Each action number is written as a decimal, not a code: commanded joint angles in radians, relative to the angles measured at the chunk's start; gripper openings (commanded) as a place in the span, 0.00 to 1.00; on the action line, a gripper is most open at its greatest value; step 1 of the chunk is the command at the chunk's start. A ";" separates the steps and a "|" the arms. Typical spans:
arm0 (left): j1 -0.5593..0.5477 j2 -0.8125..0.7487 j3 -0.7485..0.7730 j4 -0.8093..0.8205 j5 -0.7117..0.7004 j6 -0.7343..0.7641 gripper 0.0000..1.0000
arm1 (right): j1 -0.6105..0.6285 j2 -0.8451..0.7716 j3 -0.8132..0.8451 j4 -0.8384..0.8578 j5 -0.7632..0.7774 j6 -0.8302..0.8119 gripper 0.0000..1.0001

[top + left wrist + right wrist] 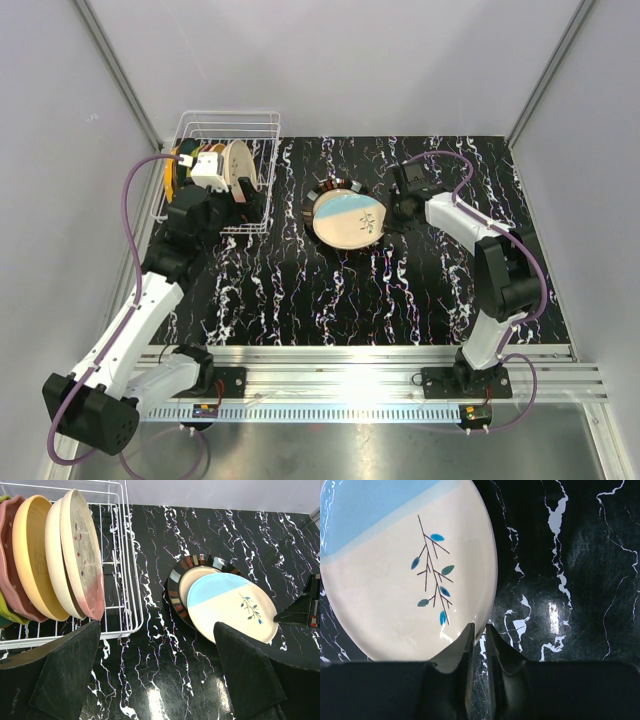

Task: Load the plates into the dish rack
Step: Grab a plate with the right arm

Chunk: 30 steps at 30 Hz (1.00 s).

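The white wire dish rack [225,117] stands at the back left and holds several plates [237,165] on edge. The left wrist view shows the rack [128,580] with cream, yellow and pink plates [80,555] in it. A blue and cream plate [347,218] with a leaf sprig lies on a dark striped plate [322,192] at mid-table. My right gripper [395,208] is shut on the right rim of the blue and cream plate [405,565], fingertips pinching it [479,627]. My left gripper [225,195] is open and empty beside the rack's near right corner [156,627].
The black marbled table [330,300] lies between white walls. The right gripper's finger [300,610] shows at the right edge of the left wrist view. The striped plate [176,582] juts out left from under the blue one [232,605].
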 commanded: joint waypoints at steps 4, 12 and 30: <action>0.005 0.003 0.000 0.048 -0.005 -0.002 0.99 | 0.005 0.009 0.048 0.033 -0.051 -0.016 0.22; 0.005 0.008 -0.001 0.048 -0.010 -0.007 0.99 | 0.004 0.010 0.045 0.040 -0.055 -0.013 0.27; 0.005 0.032 -0.001 0.049 0.011 -0.015 0.99 | 0.005 -0.042 -0.033 0.122 -0.051 0.048 0.70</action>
